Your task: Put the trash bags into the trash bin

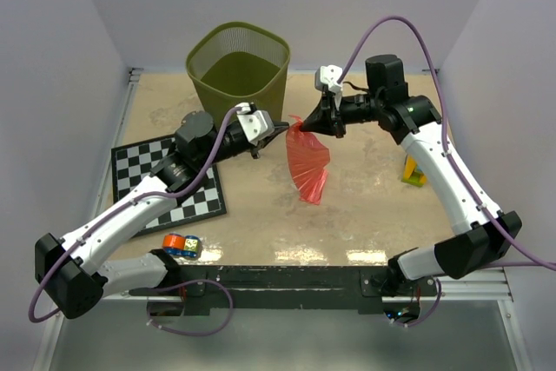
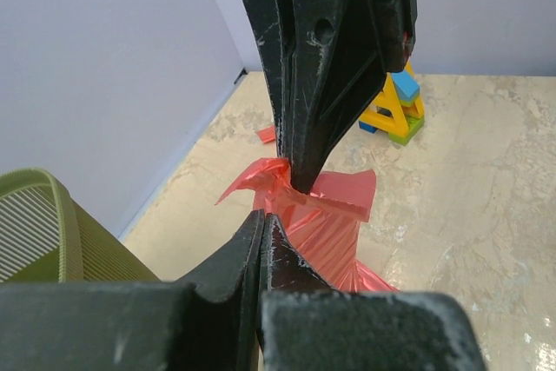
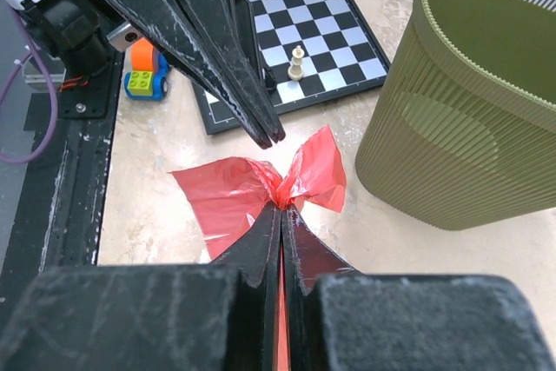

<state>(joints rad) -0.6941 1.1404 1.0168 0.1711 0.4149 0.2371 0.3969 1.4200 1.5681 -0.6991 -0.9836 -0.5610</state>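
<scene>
The olive-green mesh trash bin (image 1: 239, 71) stands at the back of the table, also seen in the right wrist view (image 3: 469, 119). A red-pink crinkly trash bag (image 1: 309, 165) hangs fanned out over the table just right of the bin. My right gripper (image 1: 306, 127) is shut on its bunched top (image 3: 282, 208), and red film shows between the jaws. My left gripper (image 1: 276, 133) is shut, its tip (image 2: 263, 215) right beside the bag's top edge (image 2: 321, 215), with no film seen between its jaws. A small red scrap (image 2: 267, 134) lies near the wall.
A chessboard (image 1: 165, 182) lies at the left under my left arm, with a white chess piece (image 3: 297, 62) on it. A small toy car (image 1: 181, 245) sits near the front edge. Yellow and blue toy blocks (image 1: 413, 171) stand at the right. White walls close in three sides.
</scene>
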